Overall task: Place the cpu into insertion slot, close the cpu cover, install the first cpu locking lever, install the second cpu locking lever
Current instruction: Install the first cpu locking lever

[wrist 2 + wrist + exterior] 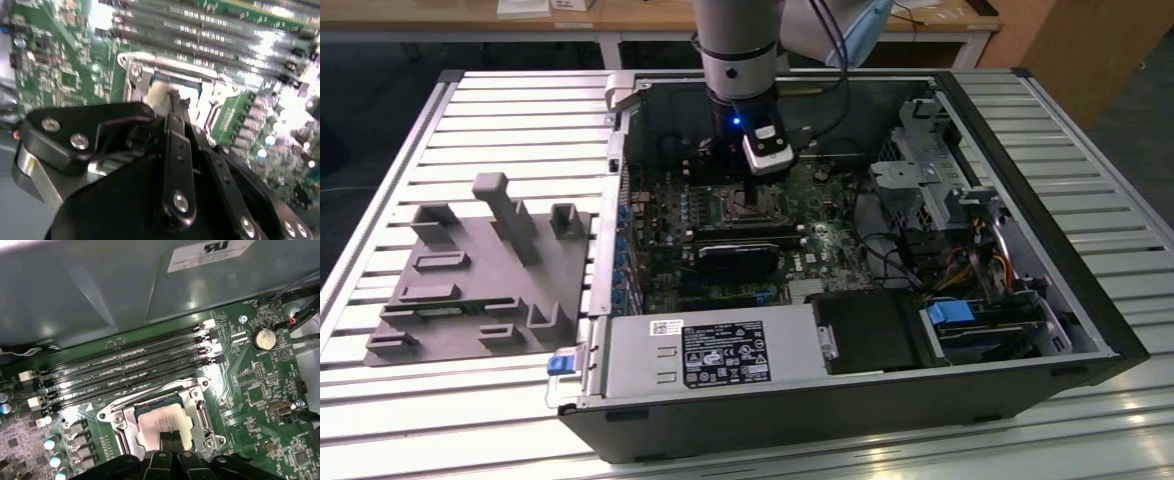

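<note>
The cpu (165,426) lies flat in the insertion slot (197,412) on the green circuit board (260,390), its silver top showing through the square window of the cpu cover (120,421), which lies down over it. The gripper (170,439) hangs right above the chip, its fingers (176,112) drawn together at the tips. 4 long black slots (130,371) run beside the socket. The open computer case (1014,330) rests on a slatted metal table (494,110) beside a grey fixture (480,275). The gripper's black linkage hides the socket's near edge.
</note>
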